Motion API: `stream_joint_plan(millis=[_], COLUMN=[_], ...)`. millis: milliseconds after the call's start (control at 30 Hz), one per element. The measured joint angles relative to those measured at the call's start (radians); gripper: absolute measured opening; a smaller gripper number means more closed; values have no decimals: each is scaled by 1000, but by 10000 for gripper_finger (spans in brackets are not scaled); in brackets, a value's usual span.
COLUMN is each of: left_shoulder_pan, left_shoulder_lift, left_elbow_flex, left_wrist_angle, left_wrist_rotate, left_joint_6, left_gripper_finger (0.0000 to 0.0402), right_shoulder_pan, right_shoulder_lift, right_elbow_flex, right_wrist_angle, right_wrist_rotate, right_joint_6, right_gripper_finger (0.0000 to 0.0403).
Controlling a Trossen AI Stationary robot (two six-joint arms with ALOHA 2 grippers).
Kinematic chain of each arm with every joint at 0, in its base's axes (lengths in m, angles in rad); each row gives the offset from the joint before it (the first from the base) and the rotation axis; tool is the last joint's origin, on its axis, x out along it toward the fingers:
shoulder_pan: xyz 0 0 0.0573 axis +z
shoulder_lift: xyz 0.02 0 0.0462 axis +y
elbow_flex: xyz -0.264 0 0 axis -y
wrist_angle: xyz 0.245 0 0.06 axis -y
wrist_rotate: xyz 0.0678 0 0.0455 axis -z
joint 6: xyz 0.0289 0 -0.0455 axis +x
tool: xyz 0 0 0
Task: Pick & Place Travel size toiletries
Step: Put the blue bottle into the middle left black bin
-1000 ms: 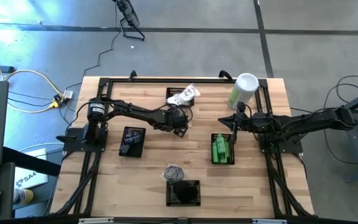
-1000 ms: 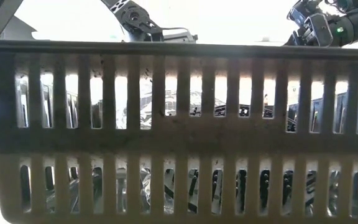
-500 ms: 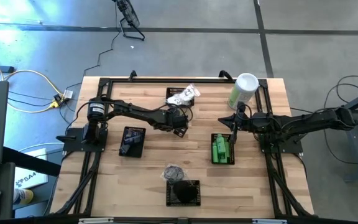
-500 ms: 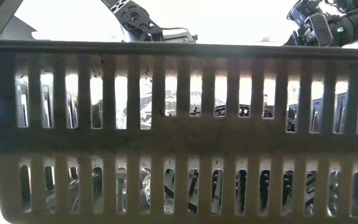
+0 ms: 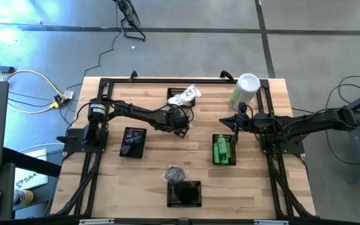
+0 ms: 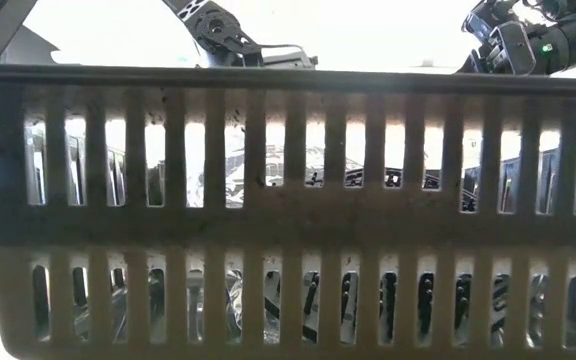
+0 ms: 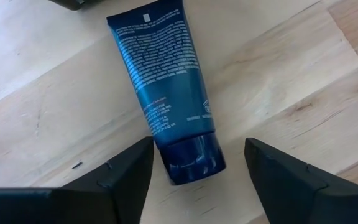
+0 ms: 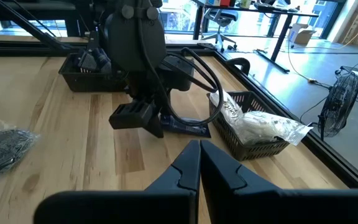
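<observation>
A dark blue tube point(image 7: 163, 81) with a blue cap point(image 7: 191, 158) lies flat on the wooden table at its middle, cap toward my left gripper point(image 7: 197, 142). That gripper point(image 5: 180, 127) slants down over it, open, one finger on either side of the cap, apart from it. The right wrist view shows the same tube point(image 8: 188, 127) under the left gripper point(image 8: 138, 117). Green bottles fill a black basket point(image 5: 224, 150); white packets point(image 8: 260, 124) fill another point(image 5: 183, 95). My right gripper point(image 8: 199, 163) hangs shut with nothing in it above the table's right side point(image 5: 230, 124).
Further black baskets stand at the left point(image 5: 132, 142) and the near edge point(image 5: 184, 194); the latter's slotted wall point(image 6: 288, 200) fills the low view. A crinkly dark bag point(image 5: 174, 172) lies beside it. A tall pale-green canister point(image 5: 244, 90) stands at the far right.
</observation>
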Motion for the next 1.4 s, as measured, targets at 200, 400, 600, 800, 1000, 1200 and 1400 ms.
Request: stream_joint_plan(millis=[200,400,600,800,1000,1200,1400], left_shoulder_pan=[0,0,0,0,0,0,0], left_shoulder_lift=[0,0,0,0,0,0,0], left_elbow_flex=[0,0,0,0,0,0,0], left_wrist_angle=[-2,-6,-27,-27,-27,-16,-14], left_wrist_rotate=[0,0,3,3,4,3,3], left_joint_6=[0,0,0,0,0,0,50], left_gripper_finger=[200,169,150,141,140,139,150], right_shoulder_pan=[0,0,0,0,0,0,0], right_shoulder_lift=[0,0,0,0,0,0,0], right_elbow_flex=[0,0,0,0,0,0,0], right_wrist_angle=[0,0,0,0,0,0,0], right_wrist_rotate=[0,0,0,0,0,0,0], right_joint_6=[0,0,0,0,0,0,0], right_gripper_finger=[4,4,4,4,4,4,4])
